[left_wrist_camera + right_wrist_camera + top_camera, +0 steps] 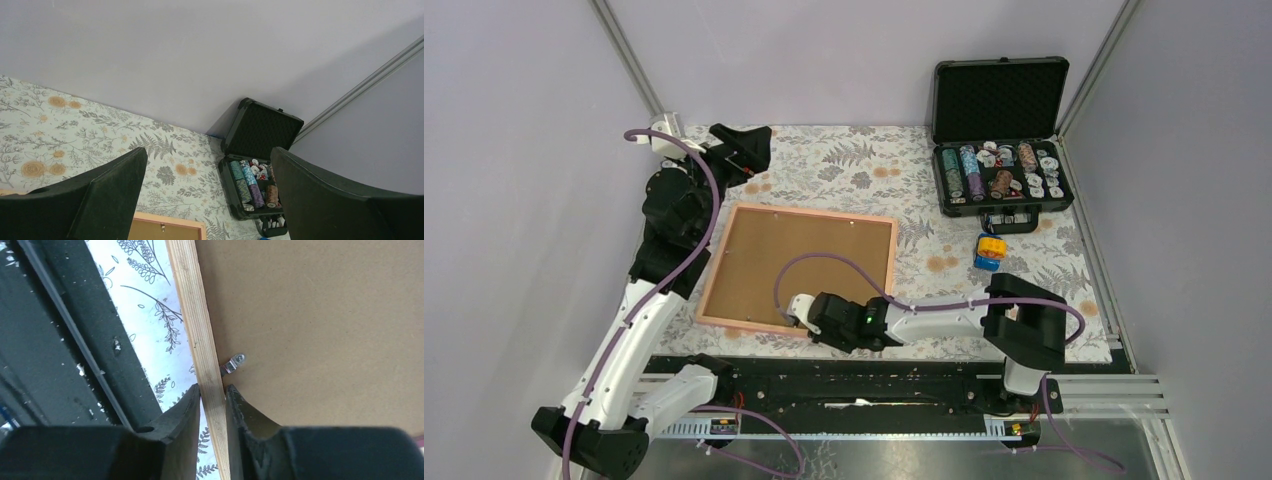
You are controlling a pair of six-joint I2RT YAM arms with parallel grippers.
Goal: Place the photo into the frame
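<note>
I log: case (1002, 95) open, chips (999, 172) inside; frame (824, 213) holds board (774, 250); right fingers (182, 415) pinch its edge, left fingers (110, 190) wide.

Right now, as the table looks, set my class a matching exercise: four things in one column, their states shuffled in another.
Things:
1. left gripper
2. right gripper
3. case
4. frame

States:
A. lid up
B. open, empty
C. pinching the frame's near edge
D. lying flat, back up

Pairs: 1-B, 2-C, 3-A, 4-D
</note>
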